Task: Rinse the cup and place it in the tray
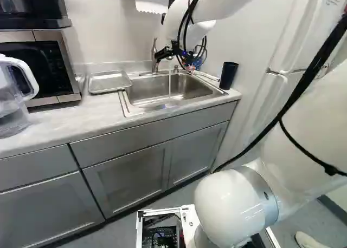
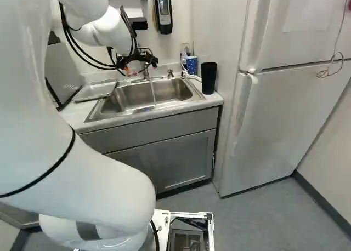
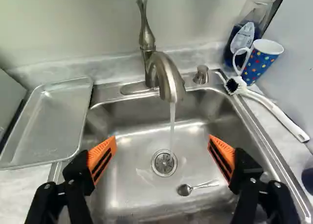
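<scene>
Above the sink, the gripper (image 1: 169,54) hangs over the basin (image 1: 157,92). In the wrist view the gripper (image 3: 162,137) stands wide open, orange pads apart, nothing between them but the sink below. Water runs from the faucet (image 3: 168,79) to the drain. The blue cup with coloured dots and a white handle (image 3: 263,60) stands upright in the corner behind the sink, ahead of the gripper and off to one side; it also shows in the right base view (image 2: 192,64). A shallow metal tray (image 3: 51,119) lies on the counter at the sink's opposite side.
Beside the cup are a blue soap bottle (image 3: 242,38) and a white-handled brush (image 3: 274,109). A dark tumbler (image 2: 208,77) stands on the counter near the fridge (image 2: 274,114). A spoon (image 3: 195,187) lies in the sink. A microwave (image 1: 46,69) and water pitcher (image 1: 13,96) stand beyond the tray.
</scene>
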### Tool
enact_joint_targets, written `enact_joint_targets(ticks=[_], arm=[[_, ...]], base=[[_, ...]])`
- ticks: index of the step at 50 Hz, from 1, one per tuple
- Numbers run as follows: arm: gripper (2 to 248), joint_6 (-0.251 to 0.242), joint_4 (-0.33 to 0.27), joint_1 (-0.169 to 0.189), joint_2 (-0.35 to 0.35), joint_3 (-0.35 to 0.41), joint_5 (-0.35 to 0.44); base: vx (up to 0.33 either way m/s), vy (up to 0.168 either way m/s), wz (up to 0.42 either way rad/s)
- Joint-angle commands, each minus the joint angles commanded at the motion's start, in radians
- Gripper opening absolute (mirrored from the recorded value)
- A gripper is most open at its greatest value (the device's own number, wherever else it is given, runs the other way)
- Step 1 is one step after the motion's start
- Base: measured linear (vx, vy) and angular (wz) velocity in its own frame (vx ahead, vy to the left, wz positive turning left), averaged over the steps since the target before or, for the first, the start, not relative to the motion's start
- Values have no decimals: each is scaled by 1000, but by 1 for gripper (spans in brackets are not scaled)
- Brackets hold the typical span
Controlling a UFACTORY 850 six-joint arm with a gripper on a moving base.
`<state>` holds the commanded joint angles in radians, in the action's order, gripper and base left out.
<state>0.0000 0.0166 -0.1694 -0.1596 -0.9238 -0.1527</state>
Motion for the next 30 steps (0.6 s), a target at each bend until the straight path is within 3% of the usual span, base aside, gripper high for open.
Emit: enact_joint_targets(ticks=[13,30], arm=[[247,0,0,-1,-9,8,-71],[247,0,0,-1,-9,8,-72]], base=[[0,0,0],[0,0,0]])
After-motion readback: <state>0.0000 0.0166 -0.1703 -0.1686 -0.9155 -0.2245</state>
